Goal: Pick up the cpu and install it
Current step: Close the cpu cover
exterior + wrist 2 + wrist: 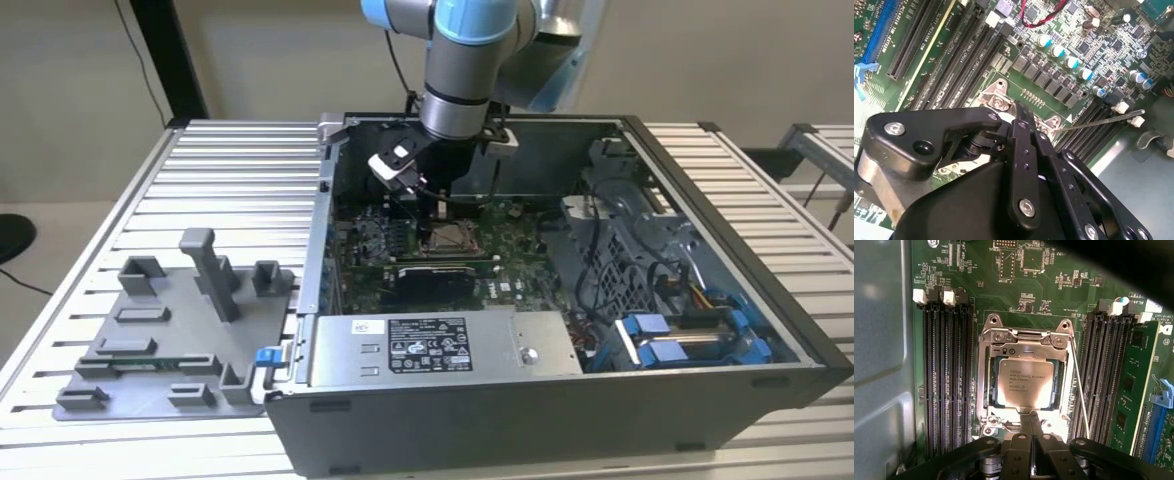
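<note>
A: Status on the cpu [1024, 382]?

B: The small thin square chip w/ silvery-white metal top lies flat in the silver metal socket frame [1026, 337]. That's mid-board on the green motherboard [1024, 300], between the two banks of long black memory slots [944, 380]. Pick-up and placing look done to me.

A: And the pincer?

B: Black pincer [1031, 416] is narrow: tips together, nothing between them. It sits just at the socket frame's edge, beside the chip, not on it. In the exterior view the arm reaches down into the open dark-grey PC case [534, 420], toward its back wall. The case stands on the ribbed metal table [227, 160].

A: Socket locked?

B: Can't say for sure. The thin wire lever [1080, 390] runs along one side of the frame. In the second wrist view its end seems to stick out over the slots, so prob. not latched. My read: chip seated, clamping left.
</note>
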